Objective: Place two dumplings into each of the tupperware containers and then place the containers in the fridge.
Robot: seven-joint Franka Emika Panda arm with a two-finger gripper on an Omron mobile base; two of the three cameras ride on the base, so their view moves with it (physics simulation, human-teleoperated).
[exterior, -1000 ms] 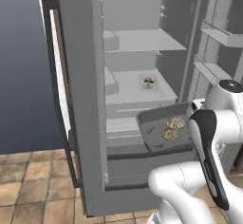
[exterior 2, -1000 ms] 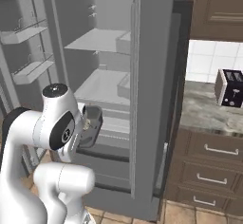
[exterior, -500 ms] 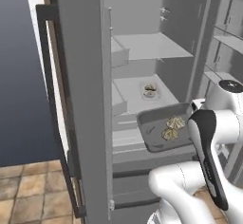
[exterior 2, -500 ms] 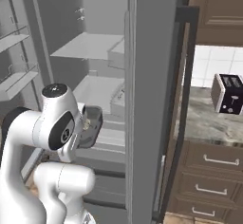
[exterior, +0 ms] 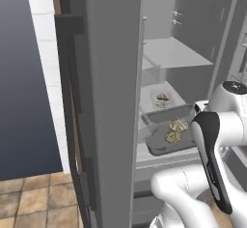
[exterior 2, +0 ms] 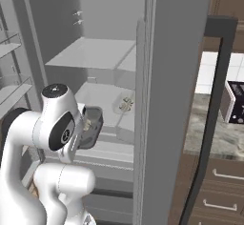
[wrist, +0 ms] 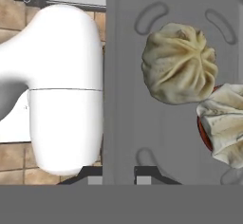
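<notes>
My gripper (wrist: 118,173) is shut on the near wall of a dark-grey tupperware container (wrist: 128,99), its tips on either side of the rim. Two beige dumplings (wrist: 180,69) (wrist: 225,126) lie in it. In the left base view the container (exterior: 161,145) hangs level in front of the open fridge (exterior: 178,53), just below its middle shelf, with both dumplings (exterior: 175,129) showing. From the right, the gripper (exterior 2: 86,124) grips the container (exterior 2: 94,124) at its edge. Two more dumplings (exterior: 162,99) (exterior 2: 126,104) rest further in on the middle shelf; what is under them is hard to make out.
The fridge's left door (exterior: 106,101) with its dark handle (exterior: 72,125) stands open close on the left. The right door (exterior 2: 176,100) and its dark handle (exterior 2: 212,124) rise on the right. Door shelves (exterior 2: 9,90) jut out on the far left. A toaster (exterior 2: 236,102) sits on the counter above wooden drawers (exterior 2: 224,190).
The whole picture has shifted and the fridge has grown larger: the base has come closer to it. The container stays in my gripper with both dumplings in it.
</notes>
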